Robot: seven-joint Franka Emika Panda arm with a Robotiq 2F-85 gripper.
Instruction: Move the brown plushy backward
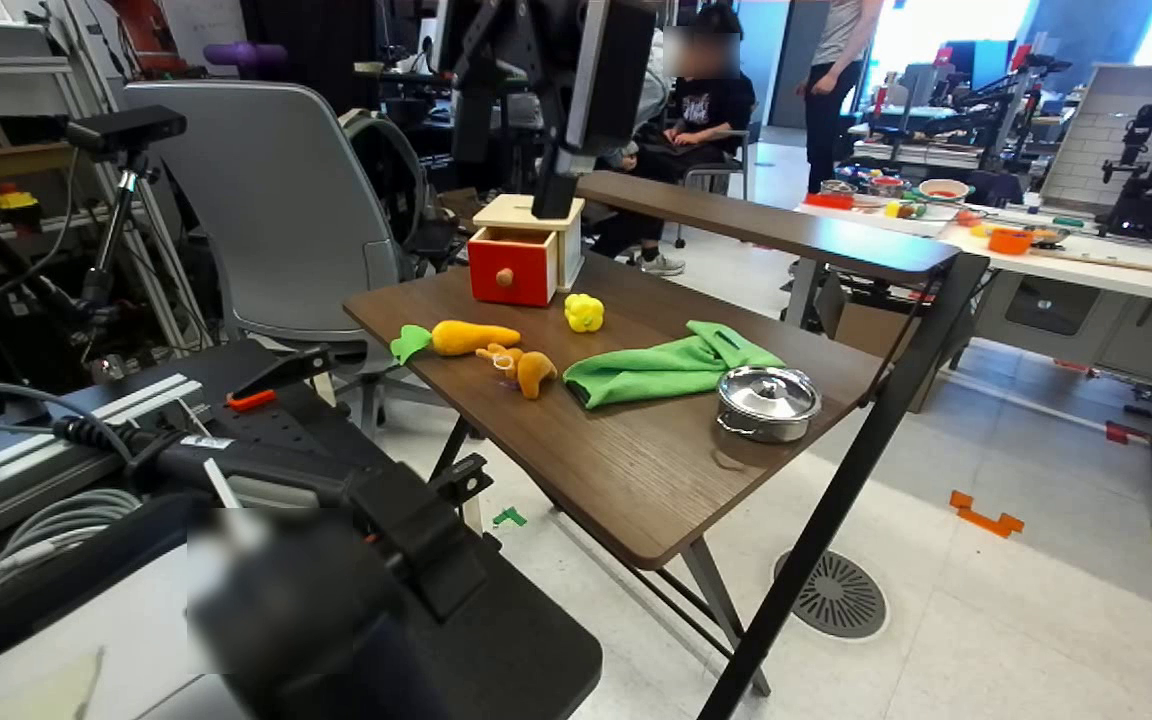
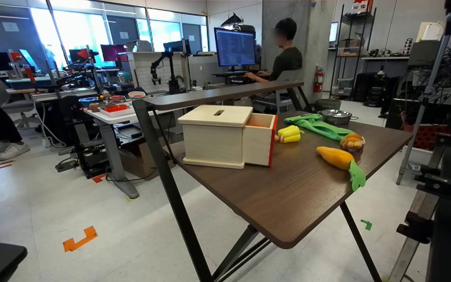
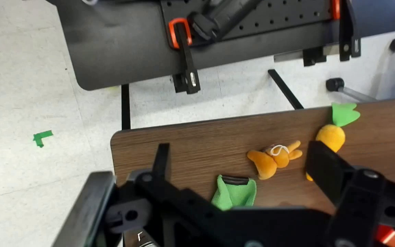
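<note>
Nearest the wrist camera, the gripper (image 3: pixel 239 151) has its jaws spread wide and holds nothing; its height above the table (image 1: pixel 616 480) is hard to judge. Below lies the brown plushy (image 3: pixel 273 161), on the table near the edge that faces the black bench (image 3: pixel 122 51). If "backward" means toward that bench, which the task leaves unsettled, too long a drag could drop the toy into the gap. The white loop (image 3: pixel 279 146) on it may hook a jaw and spoil the release.

Just beside it is the carrot plush (image 3: pixel 330 136), partly hidden by one jaw in the wrist view. The plushy sits off-centre toward that jaw, so a straight descent risks landing on the carrot or nudging it.

Farther in, the green cloth (image 1: pixel 656 370) ends just beside the plushy, a sliver of table between them. Too low a grasp might pinch it. Beyond, the yellow bell-pepper toy (image 1: pixel 584 313) could block a move away from the bench. Farthest stands the wooden box (image 2: pixel 211 145); its red drawer (image 1: pixel 511 262) is pulled out, and a straying gripper could knock it.
</note>
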